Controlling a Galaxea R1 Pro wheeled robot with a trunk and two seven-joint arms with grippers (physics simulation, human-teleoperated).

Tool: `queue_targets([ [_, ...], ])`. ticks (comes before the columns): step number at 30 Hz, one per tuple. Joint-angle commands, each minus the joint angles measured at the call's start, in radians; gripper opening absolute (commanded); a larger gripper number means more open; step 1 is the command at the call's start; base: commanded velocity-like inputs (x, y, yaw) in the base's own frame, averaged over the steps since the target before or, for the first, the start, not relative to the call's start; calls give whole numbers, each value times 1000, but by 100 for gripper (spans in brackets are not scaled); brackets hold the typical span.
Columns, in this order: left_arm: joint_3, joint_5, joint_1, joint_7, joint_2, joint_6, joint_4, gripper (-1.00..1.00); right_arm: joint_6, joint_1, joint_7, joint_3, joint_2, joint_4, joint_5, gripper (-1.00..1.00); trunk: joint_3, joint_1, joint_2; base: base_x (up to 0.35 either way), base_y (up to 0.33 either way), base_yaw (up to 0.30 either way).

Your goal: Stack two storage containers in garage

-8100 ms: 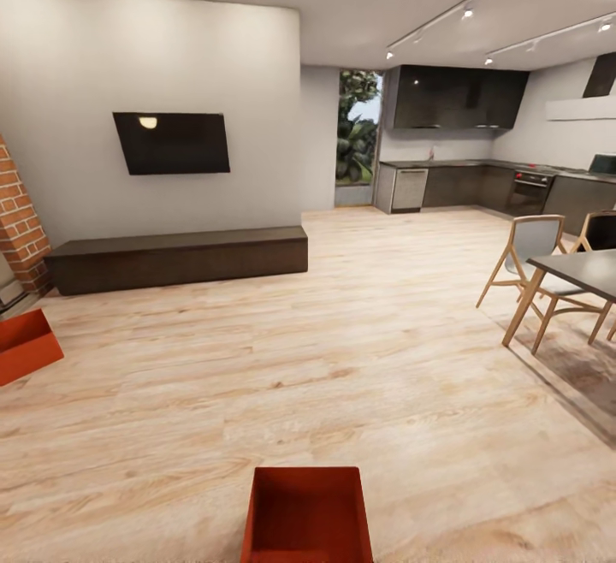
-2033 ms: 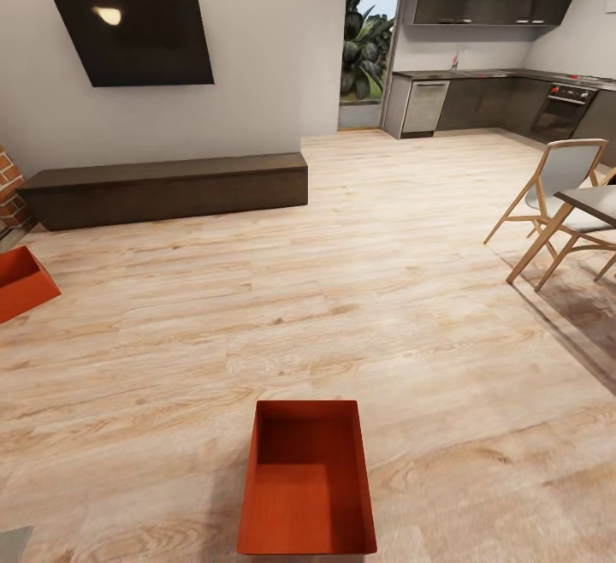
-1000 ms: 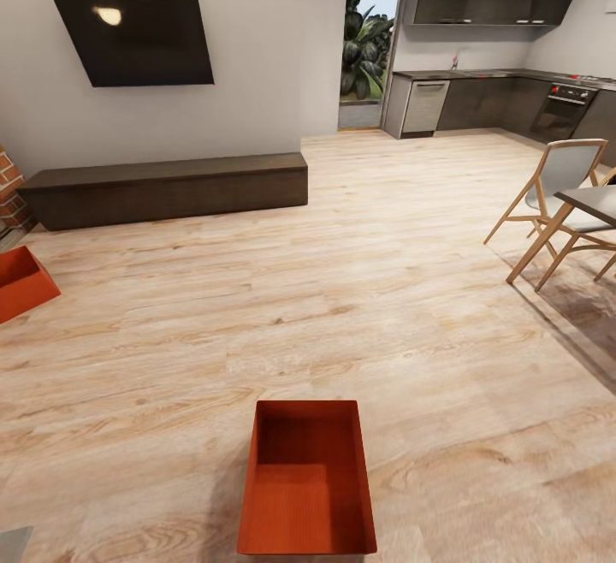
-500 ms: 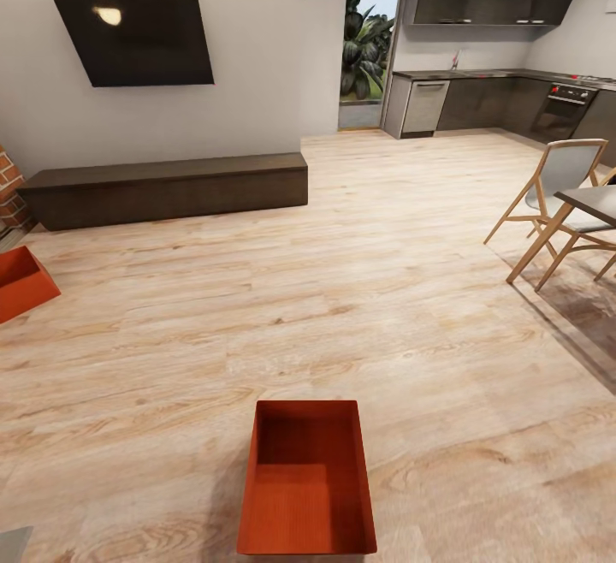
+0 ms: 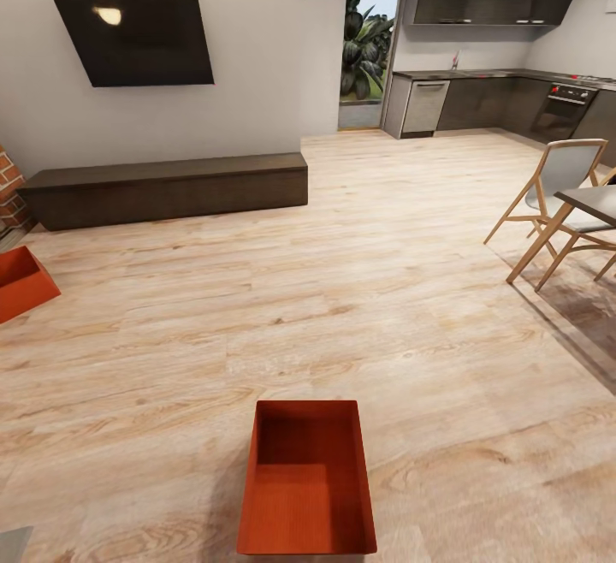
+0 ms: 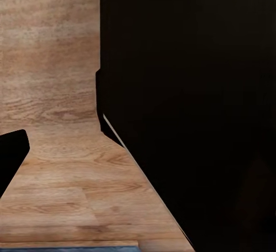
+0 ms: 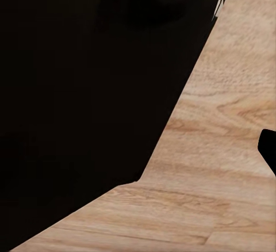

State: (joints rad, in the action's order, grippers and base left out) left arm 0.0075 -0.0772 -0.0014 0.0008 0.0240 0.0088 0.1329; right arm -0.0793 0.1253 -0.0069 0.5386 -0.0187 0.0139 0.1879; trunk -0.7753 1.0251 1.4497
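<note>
Two orange-red storage containers stand on the light wood plank floor of the living room. One container [image 5: 308, 482] is close in front of me, low in the head view, open side up and empty. The other container [image 5: 21, 282] lies at the left edge, cut off by the frame. In the left wrist view a dark fingertip [image 6: 11, 154] shows over the planks beside a large black mass. In the right wrist view a small dark fingertip [image 7: 269, 148] shows at the edge. Neither wrist view lets me read how the jaws stand.
A long dark low bench [image 5: 162, 189] runs along the wall under a black TV [image 5: 133, 39]. A brick column [image 5: 8, 195] stands at far left. Wooden chairs [image 5: 552, 195] and a dark table [image 5: 595, 201] stand at right. The kitchen [image 5: 505, 101] lies beyond.
Since the oldest frame the camera has tilted down, so the near container sits higher and fuller in view. Over the last two seconds nothing has moved.
</note>
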Motion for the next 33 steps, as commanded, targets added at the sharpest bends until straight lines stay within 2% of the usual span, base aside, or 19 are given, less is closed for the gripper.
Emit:
queue_targets([
  [1, 0, -8, 0, 0, 0, 1, 1, 100, -4, 1, -1, 8, 0, 1, 10, 100, -1, 0, 0, 0, 0, 0],
  [13, -5, -7, 0, 3, -7, 6, 23, 100, 2, 1, 0, 9, 0, -11, 7, 100, -1, 0, 0, 0, 0, 0],
  [20, -5, -7, 0, 20, 1, 46, 227, 100, 23, 6, -8, 7, -13, -243, 12, 100, -1, 0, 0, 0, 0, 0],
  [22, -4, -5, 0, 31, 4, 107, 327, 100, 57, 5, -23, 5, -13, -311, 13, 100, -1, 0, 0, 0, 0, 0],
  [23, -4, -4, 0, 34, 9, 178, 444, 100, 104, 32, -34, 4, -13, -336, 28, 100, -1, 0, 0, 0, 0, 0],
  [24, -4, -4, 0, 35, 10, 203, 481, 100, 119, 55, -36, 3, -13, -341, 42, 100, -1, 0, 0, 0, 0, 0],
  [28, -4, -6, -23, 36, 11, 283, 539, 100, 165, 140, -39, 3, -15, -348, 103, 100, -1, 0, 0, 0, 0, 0],
  [33, -4, -10, -92, 36, 11, 311, 549, 100, 183, 218, -41, 2, -16, -350, 127, 100, -1, 0, 0, 0, 0, 0],
])
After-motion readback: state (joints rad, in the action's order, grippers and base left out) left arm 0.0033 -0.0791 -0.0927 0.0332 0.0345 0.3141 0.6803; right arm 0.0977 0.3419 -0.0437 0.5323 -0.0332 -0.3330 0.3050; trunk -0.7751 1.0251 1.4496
